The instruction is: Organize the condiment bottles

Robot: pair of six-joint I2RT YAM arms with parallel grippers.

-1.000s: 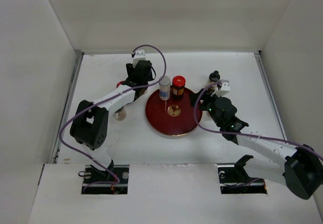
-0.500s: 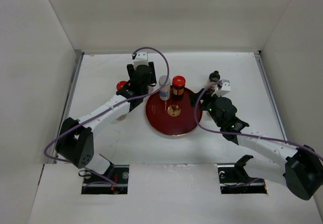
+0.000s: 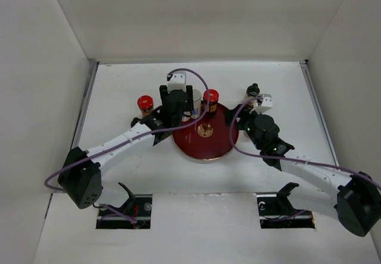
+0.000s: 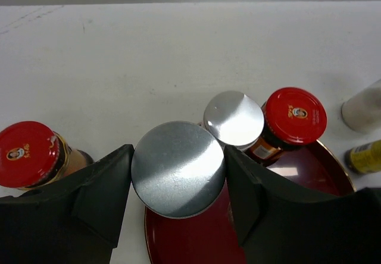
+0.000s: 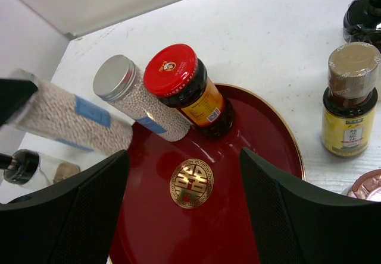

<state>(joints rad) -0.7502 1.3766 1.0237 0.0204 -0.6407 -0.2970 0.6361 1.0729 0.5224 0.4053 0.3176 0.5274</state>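
Observation:
My left gripper [image 4: 177, 164] is shut on a silver-capped bottle [image 4: 177, 169] of white beads with a blue label [image 5: 65, 118], held tilted over the left rim of the dark red tray [image 3: 202, 148]. On the tray's far side stand a second silver-capped bead jar [image 4: 234, 118] and a red-capped jar [image 4: 294, 115], both also in the right wrist view [image 5: 128, 91] [image 5: 178, 77]. Another red-capped jar [image 3: 144, 103] stands on the table to the left. My right gripper [image 5: 183, 160] is open and empty above the tray's right edge.
Right of the tray stand a tan-capped bottle with a yellow label [image 5: 348, 106], a black bottle [image 3: 253, 90] and a pink cap [image 5: 366, 187]. A small black-capped bottle [image 5: 24, 166] stands left of the tray. White walls enclose the table.
My left arm has moved right and up, carrying the silver-capped bottle. The red-capped jar on the left now shows in full. The right arm has not moved.

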